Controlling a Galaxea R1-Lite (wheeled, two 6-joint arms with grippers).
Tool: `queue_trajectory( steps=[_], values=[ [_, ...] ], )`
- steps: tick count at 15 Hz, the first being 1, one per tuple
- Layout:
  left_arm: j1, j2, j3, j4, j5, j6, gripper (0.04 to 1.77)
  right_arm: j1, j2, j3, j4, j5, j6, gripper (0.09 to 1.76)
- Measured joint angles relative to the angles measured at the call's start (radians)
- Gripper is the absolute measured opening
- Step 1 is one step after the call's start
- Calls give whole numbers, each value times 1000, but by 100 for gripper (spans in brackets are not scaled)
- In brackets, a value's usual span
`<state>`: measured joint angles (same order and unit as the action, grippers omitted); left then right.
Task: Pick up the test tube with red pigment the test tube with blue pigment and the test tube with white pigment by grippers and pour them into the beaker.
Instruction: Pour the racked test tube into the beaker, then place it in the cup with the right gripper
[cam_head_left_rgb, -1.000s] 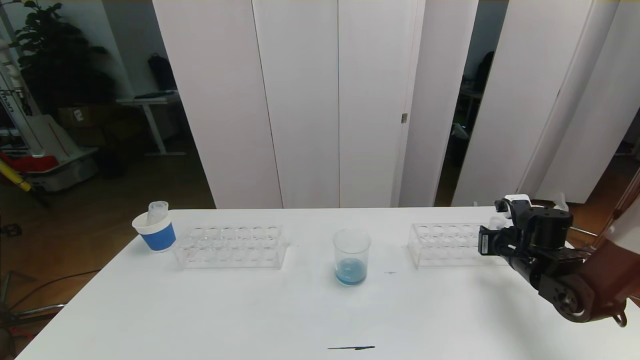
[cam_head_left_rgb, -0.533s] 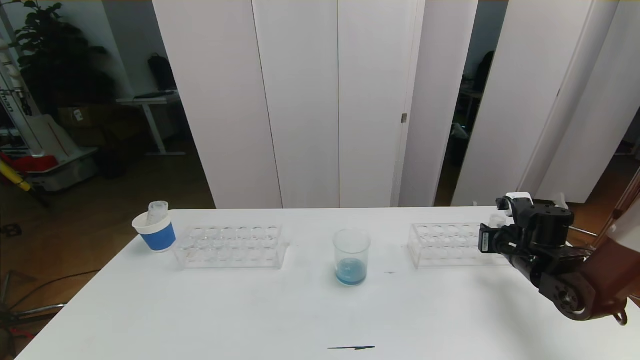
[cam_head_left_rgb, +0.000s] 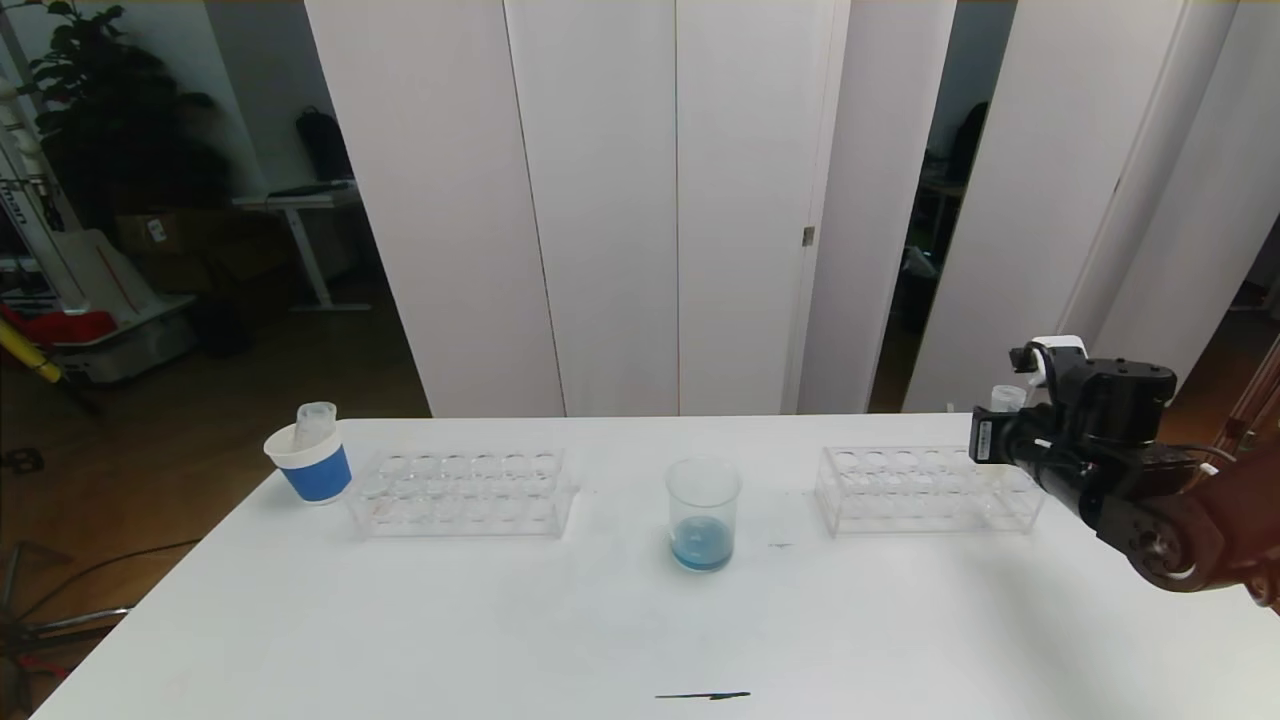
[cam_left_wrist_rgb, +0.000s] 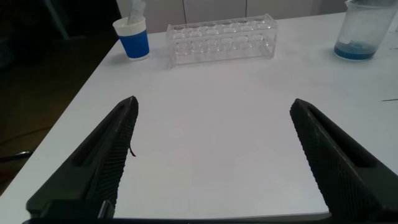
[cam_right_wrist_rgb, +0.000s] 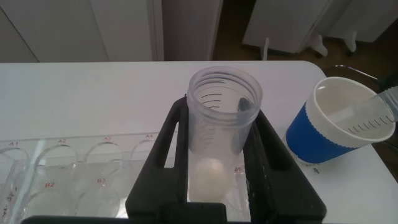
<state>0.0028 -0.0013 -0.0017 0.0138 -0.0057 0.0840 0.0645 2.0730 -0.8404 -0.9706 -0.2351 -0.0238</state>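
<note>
White-pigment test tube (cam_right_wrist_rgb: 217, 134), base partly hidden, is clamped upright in the right claw (cam_right_wrist_rgb: 214, 168); left claw (cam_left_wrist_rgb: 211, 155) gapes empty.

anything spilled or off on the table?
No spill. Thin dark streak on the table near its front edge. An empty tube leans in the left blue cup instead of standing in a rack.

Lighting: bright, even, from overhead; white table (cam_head_left_rgb: 420, 620) lit almost to washout, soft faint shadows under the racks (cam_head_left_rgb: 462, 492). Background: dim room at the far left, dark gaps between pale panels (cam_head_left_rgb: 600, 200). Focus: head view slightly soft; near tube (cam_right_wrist_rgb: 222, 118) in the right wrist view blurred.
</note>
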Motion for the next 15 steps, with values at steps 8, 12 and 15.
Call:
queue_trajectory(
  steps=[8,12,15],
  values=[
    [0,0,0,0,0,0,174,-6,-60,-449,429,258,-6,59],
    [0,0,0,0,0,0,174,1,-36,-637,521,522,-76,59],
    [0,0,0,0,0,0,174,34,9,-756,531,667,-133,59]
  ],
)
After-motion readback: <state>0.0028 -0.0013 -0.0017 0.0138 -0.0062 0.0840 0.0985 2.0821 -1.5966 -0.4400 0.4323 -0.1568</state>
